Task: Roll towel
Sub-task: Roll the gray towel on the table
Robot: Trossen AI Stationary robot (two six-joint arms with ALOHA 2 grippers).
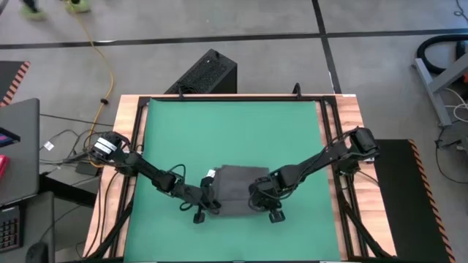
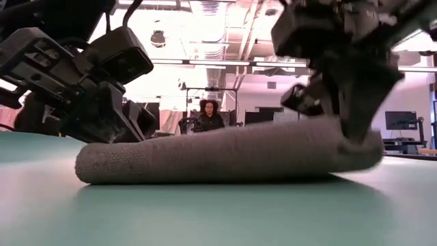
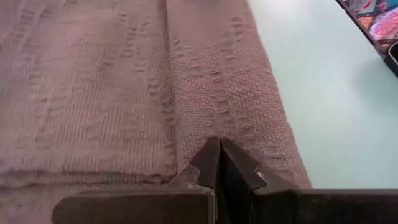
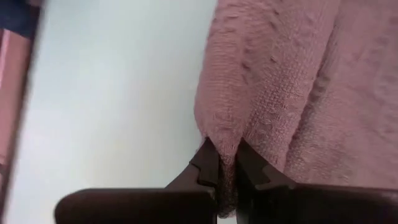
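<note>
Grey towel [image 1: 238, 188] lying near the front of the green mat [image 1: 234, 131] on the desk, near edge folded over. Left gripper [image 3: 219, 163] fingers pressed together at one corner, right gripper [image 4: 227, 163] pinching the other. Could unroll if either pinch slips or the arms move unevenly. Nothing blocking on the mat, just a person [image 2: 209, 115] well behind

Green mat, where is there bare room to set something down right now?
The far half of the green mat, between the towel and the mat's far edge, is bare. A bare strip also runs along the near edge. It is crowded mid-mat, where the left gripper and right gripper pinch the towel's ends.
</note>
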